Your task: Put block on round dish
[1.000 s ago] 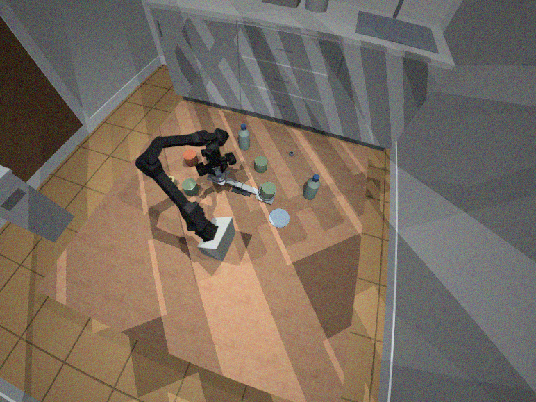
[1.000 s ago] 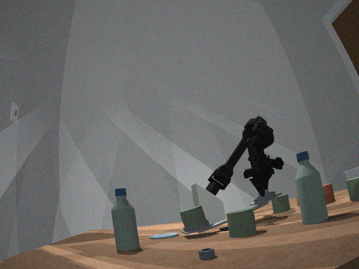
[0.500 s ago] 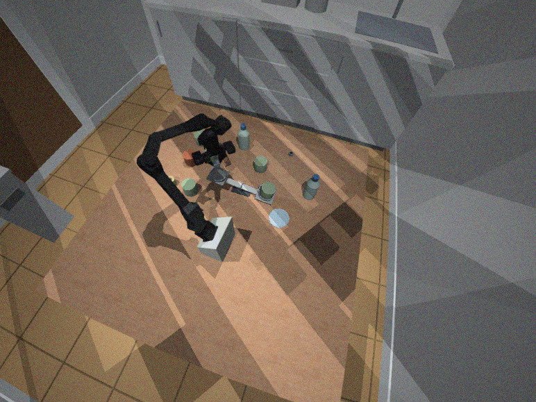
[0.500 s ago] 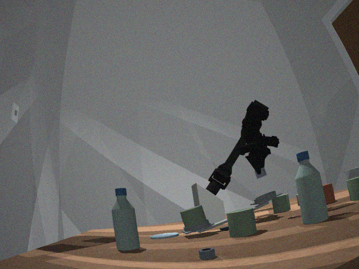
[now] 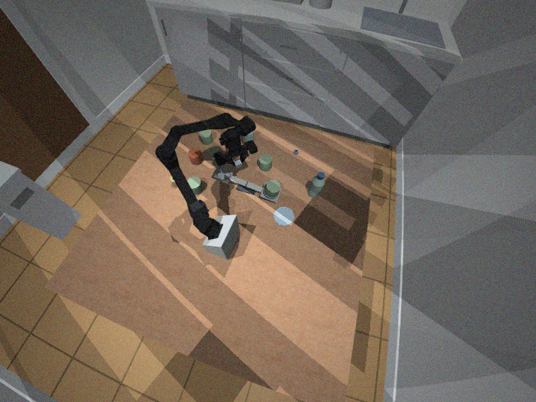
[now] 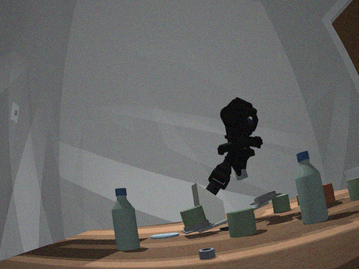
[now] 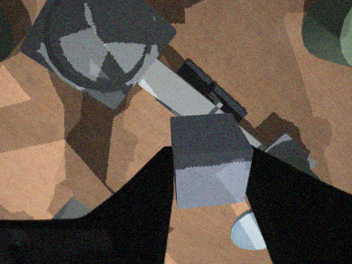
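The gripper (image 5: pixel 237 160) (image 6: pixel 240 173) (image 7: pixel 205 153) was partly closed, its fingers pressed on two opposite sides of the grey block (image 5: pixel 238 164) (image 6: pixel 242 174) (image 7: pixel 212 165). It held the block in the air above the balance (image 5: pixel 246 183) (image 6: pixel 220 223) (image 7: pixel 176 88), closer to the table's cabinet-side edge than the arm's pale base (image 5: pixel 228 239) (image 6: pixel 209 200) was. The balance tilted; its bare pan (image 5: pixel 222 175) (image 6: pixel 264 198) (image 7: pixel 160 27) was raised, and a green cup (image 5: pixel 272 188) (image 6: pixel 194 218) stood on the low pan, leaning with it. Just beyond that pan, toward the right edge in the top view, lay the pale blue round dish (image 5: pixel 283 216) (image 6: pixel 164 236) (image 7: pixel 248 231), bearing neither block nor cup.

Farther out, a green cylinder (image 5: pixel 264 162) (image 6: pixel 241 222) stood on the balance's cabinet side. A blue-capped bottle (image 5: pixel 316 185) (image 6: pixel 125 227) stood toward the right edge, and a small dark ring (image 5: pixel 296 153) (image 6: pixel 206 254) lay toward the table corner where the cabinet-side and right edges met. An orange cylinder (image 5: pixel 194 156) (image 6: pixel 329 193) stood toward the left corner by the cabinets.
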`<state>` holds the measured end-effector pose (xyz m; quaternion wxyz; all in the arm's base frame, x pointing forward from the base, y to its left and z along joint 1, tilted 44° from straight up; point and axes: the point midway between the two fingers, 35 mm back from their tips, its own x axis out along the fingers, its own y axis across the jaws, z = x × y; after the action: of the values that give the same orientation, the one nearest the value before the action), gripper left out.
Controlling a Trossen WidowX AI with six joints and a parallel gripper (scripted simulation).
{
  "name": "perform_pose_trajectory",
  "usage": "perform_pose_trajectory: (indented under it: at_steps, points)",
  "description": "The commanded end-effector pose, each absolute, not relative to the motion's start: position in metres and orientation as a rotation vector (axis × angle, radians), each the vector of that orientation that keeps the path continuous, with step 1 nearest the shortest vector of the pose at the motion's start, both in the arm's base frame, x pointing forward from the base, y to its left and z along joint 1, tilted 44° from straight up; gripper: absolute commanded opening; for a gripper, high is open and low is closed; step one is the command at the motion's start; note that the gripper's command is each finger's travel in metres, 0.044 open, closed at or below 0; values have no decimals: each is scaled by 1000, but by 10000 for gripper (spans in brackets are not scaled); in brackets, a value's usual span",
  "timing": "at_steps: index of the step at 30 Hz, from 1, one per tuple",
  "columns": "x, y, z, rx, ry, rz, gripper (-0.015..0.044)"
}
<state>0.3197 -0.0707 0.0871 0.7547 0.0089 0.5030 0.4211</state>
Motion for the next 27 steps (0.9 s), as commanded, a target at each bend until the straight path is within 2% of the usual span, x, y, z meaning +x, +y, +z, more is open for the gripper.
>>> perform_pose_trajectory:
  at_steps: [1, 15, 27]
  points:
    - [315, -97, 54, 23, 1116, 911, 0]
    - [270, -172, -72, 20, 1123, 915, 0]
    - [208, -194, -167, 25, 1089, 943, 0]
